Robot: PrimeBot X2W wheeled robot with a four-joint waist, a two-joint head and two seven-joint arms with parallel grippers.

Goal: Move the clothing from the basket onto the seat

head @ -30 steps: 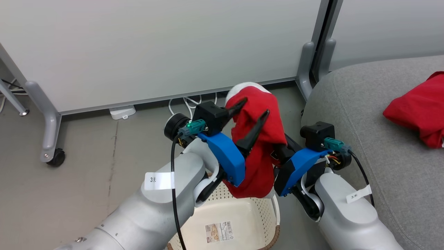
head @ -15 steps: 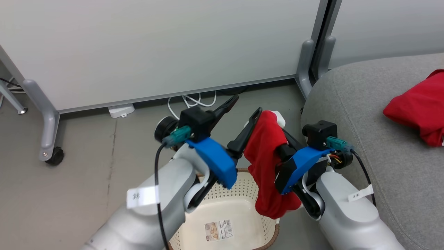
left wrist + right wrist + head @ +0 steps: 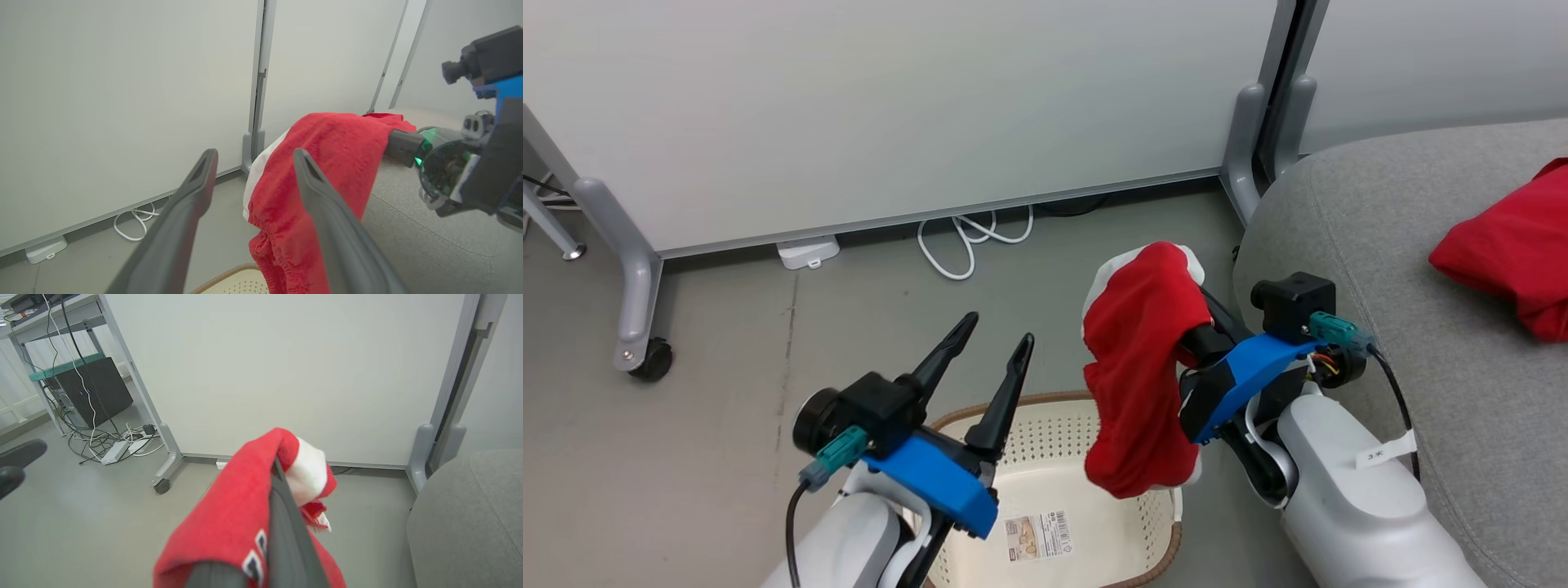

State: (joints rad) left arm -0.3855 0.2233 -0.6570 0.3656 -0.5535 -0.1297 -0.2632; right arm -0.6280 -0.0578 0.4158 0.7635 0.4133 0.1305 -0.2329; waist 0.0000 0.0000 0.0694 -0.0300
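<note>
My right gripper (image 3: 271, 473) is clenched on the red garment (image 3: 1143, 359): in the right wrist view one dark finger lies along the top of the cloth, while the other is buried under the folds, with red fabric and a patch of white trim bunched around the tip. White-edged marks show on the cloth near the bottom of that view, but I cannot read them. In the head view the garment is draped over the fingers and hangs down in a loose bundle, its lower end above the right side of the basket (image 3: 1054, 402) and clear of it, just beside the rounded corner of the seat (image 3: 1380, 229). My left gripper (image 3: 1001, 331) is released and empty, its two fingers spread wide and pointing up over the basket's far rim. The basket sits on the grey floor (image 3: 727, 408) with only a label (image 3: 1037, 535) showing on its bottom. A second red garment (image 3: 1511, 253) lies crumpled on the seat, well apart from the one I hold. Behind stand a white partition panel (image 3: 931, 106), a caster wheel (image 3: 654, 359) and a looped white cable (image 3: 968, 237)
</note>
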